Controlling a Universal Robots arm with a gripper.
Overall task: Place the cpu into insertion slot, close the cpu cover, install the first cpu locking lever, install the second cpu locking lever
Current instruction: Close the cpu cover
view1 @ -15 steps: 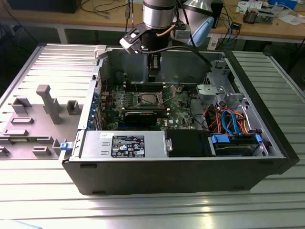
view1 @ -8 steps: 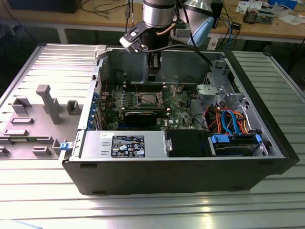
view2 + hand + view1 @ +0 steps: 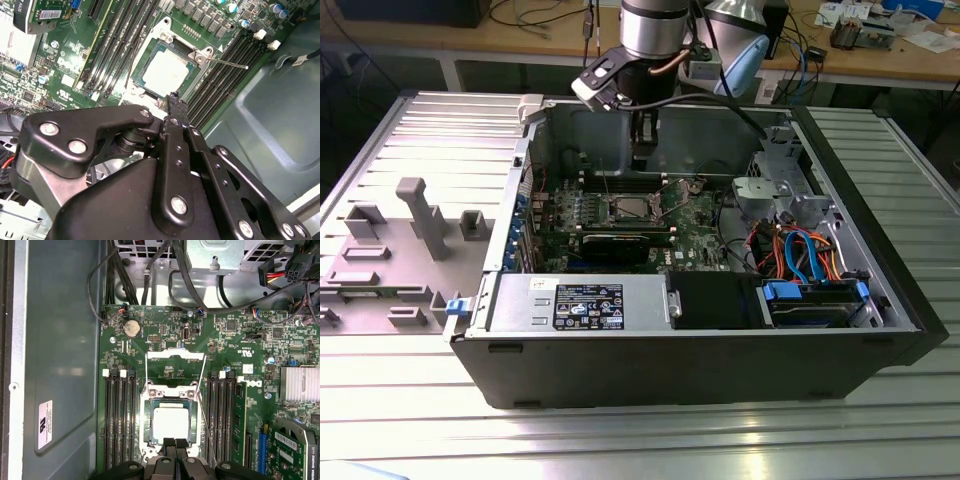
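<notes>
**The cpu** (image 3: 171,422) is seated flat in the insertion slot (image 3: 148,420). Its dull silver top is uncovered, at the middle of the green motherboard (image 3: 165,330).

**The cpu cover** (image 3: 175,354) is swung open. It stands up from the edge of the slot that lies toward the exterior view's right, and the board is seen through its square opening.

**Locking lever.** A thin wire locking lever (image 3: 227,62) is unlatched. It juts from a corner of the slot over the long black memory slots (image 3: 220,420), which flank the slot on two sides.

**Jaws.** The jaws are brought together with nothing between them. Their black fingertips (image 3: 170,444) hang in the air above the slot.

**Arm.** In the exterior view the arm (image 3: 645,30) reaches down from above into the open computer case (image 3: 670,365) and ends above the board.

**Around the slot:**
- A black graphics card (image 3: 625,240) lies on the near side of the slot.
- A finned heatsink (image 3: 299,385) and a coin cell (image 3: 131,328) are mounted elsewhere on the board.
- A power supply (image 3: 580,305) runs along the near wall of the case.
- A drive bay with blue handles (image 3: 815,300) is fitted to the exterior view's right of the power supply.
- Orange and blue cables (image 3: 800,245) are looped behind the drive bay.

**Setting.** The case rests on a ribbed metal worktop (image 3: 620,440). A grey fixture tray (image 3: 390,250) is set at the exterior view's left.
</notes>
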